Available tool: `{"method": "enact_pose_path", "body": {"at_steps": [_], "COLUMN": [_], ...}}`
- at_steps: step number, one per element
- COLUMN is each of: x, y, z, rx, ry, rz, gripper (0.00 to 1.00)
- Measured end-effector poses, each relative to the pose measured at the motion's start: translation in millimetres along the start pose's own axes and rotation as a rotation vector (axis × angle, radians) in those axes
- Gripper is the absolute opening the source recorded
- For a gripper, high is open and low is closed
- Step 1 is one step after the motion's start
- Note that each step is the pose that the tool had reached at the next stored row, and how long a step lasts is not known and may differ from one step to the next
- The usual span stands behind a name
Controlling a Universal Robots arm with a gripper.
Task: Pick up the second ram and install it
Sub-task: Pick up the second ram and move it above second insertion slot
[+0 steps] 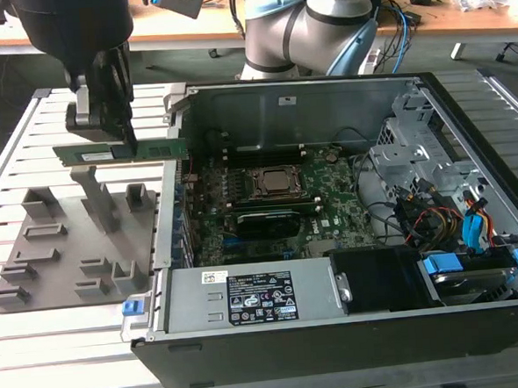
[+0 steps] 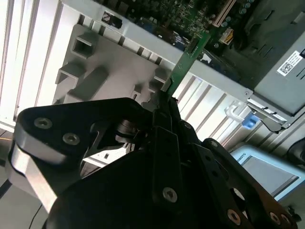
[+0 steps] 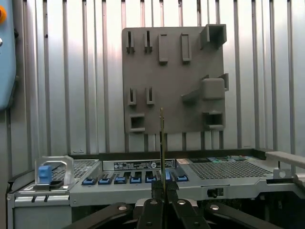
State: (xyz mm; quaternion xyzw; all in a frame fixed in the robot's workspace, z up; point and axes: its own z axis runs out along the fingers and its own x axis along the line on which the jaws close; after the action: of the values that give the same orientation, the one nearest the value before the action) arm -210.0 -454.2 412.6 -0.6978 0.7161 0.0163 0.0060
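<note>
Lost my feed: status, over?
Tool shut on long flat green circuit-board stick. Stick in air above grey plastic fixture plate, outside open computer case.

second ram (image 1: 161,149): part hidden behind claw (image 1: 122,144) | arm (image 1: 336,13): cut by top edge

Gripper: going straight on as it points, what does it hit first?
Probably the grey fixture plate beside the computer case; the gripper's memory stick would touch first. Depth unclear.
</note>
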Motion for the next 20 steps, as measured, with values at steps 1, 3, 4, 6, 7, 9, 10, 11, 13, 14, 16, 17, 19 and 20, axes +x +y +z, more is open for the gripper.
{"method": "enact_pose_path", "body": {"at_steps": [1, 3, 4, 6, 7, 9, 10, 11, 13, 14, 16, 17, 19, 20], "x": [-0.1, -0.2, -0.3, -0.5, -0.6, -0.8, -0.8, -1.0, -1.2, -1.3, -1.5, -1.6, -1.8, -1.9], "y": [-3.9, -9.7, -13.3, -19.2, -24.7, -31.7, -33.7, -38.1, -46.4, -51.3, -56.8, -63.6, -69.2, -72.8], "z": [0.0, -0.1, -0.2, -0.3, -0.3, -0.5, -0.5, -0.5, -0.7, -0.7, -0.8, -0.9, -1.0, -1.0], "rx": [-0.0001, -0.0001, -0.0002, -0.0004, -0.0004, -0.0005, -0.0005, -0.0005, -0.0006, -0.0006, -0.0007, -0.0008, -0.0009, -0.0010], "ry": [0.0001, 0.0003, 0.0004, 0.0004, 0.0003, 0.0005, 0.0005, 0.0006, 0.0010, 0.0011, 0.0015, 0.0018, 0.0022, 0.0024], "rz": [0.000, 0.000, 0.000, 0.000, 0.000, 0.000, 0.000, 0.000, 0.000, 0.000, 0.000, 0.000, 0.000, 0.000], "gripper": [0.14, 0.14, 0.14, 0.14, 0.14, 0.14, 0.14, 0.14, 0.14, 0.14, 0.14, 0.14, 0.14, 0.14]}}
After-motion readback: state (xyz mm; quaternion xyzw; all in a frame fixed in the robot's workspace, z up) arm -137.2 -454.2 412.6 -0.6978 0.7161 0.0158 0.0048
